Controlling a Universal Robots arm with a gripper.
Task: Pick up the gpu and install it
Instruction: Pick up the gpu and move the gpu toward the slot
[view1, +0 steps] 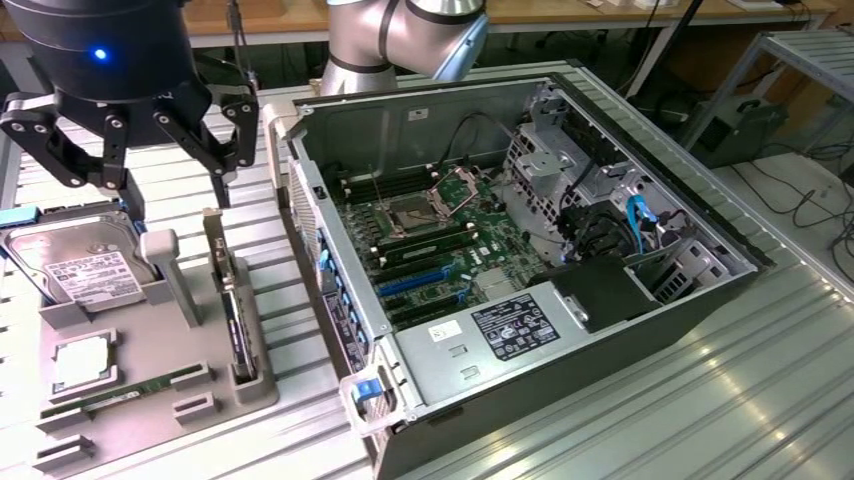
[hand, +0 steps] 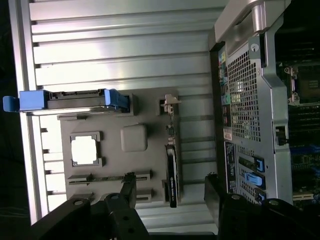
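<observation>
The exterior view looks down at a slant from high beside the table, taking in the whole open computer case at middle range, with the tool close in at the exterior view's left. The wrist view looks straight down past the tool's fingers onto the grey tray from well above. The 2 views share that tray, the hard drive and the case's rear wall.
</observation>
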